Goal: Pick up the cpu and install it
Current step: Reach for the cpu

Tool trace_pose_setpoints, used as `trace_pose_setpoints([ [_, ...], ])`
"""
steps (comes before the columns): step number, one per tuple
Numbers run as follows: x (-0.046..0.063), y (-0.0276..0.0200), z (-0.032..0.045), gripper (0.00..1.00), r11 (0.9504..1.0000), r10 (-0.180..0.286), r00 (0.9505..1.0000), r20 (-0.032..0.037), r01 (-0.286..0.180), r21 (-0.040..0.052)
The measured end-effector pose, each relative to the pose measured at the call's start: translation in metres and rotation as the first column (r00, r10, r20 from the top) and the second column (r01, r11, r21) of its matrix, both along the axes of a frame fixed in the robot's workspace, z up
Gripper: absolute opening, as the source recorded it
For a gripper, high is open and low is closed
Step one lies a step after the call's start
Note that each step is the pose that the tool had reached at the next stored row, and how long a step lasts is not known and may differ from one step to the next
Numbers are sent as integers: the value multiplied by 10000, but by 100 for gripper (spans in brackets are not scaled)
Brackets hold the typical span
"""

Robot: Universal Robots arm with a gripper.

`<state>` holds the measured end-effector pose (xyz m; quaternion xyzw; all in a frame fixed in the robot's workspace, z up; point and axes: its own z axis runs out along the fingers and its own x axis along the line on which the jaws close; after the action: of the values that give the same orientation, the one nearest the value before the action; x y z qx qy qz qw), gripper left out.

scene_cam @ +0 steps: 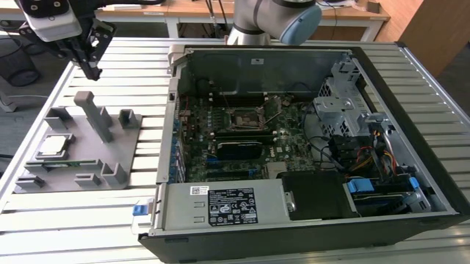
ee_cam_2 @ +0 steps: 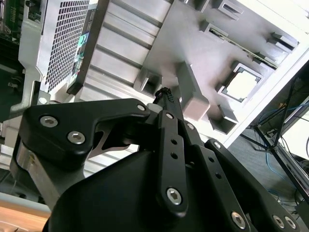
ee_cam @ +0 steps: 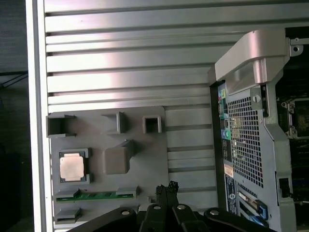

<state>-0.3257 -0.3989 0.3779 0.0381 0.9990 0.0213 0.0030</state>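
The cpu (scene_cam: 53,146) is a small silver-topped square lying in a pocket of the grey fixture plate (scene_cam: 136,151), at the exterior view's left; both wrist views also catch the cpu (ee_cam: 72,166) (ee_cam_2: 241,85). My gripper (scene_cam: 91,72) hangs above the right edge of the fixture, well above and apart from the chip. Its fingers (ee_cam: 161,191) meet at the tips, shut with nothing between them, and in the second wrist view the gripper (ee_cam_2: 165,94) points down at the fixture. The black-framed socket (scene_cam: 242,118) sits on the motherboard inside the open computer case (scene_cam: 411,82).
A green memory stick (scene_cam: 66,163) (ee_cam: 87,195) lies in a slot of the fixture beside the cpu. Several upright grey posts (scene_cam: 96,115) rise from the fixture. The case's metal rear wall (ee_cam: 246,145) stands between fixture and motherboard. A slatted aluminium table (scene_cam: 140,60) carries everything.
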Motion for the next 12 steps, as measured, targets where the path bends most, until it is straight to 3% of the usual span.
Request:
trace_pose_setpoints([
  [12, -145, 0, -9, 11, 10000, 0, 10000, -18, 0, 0],
])
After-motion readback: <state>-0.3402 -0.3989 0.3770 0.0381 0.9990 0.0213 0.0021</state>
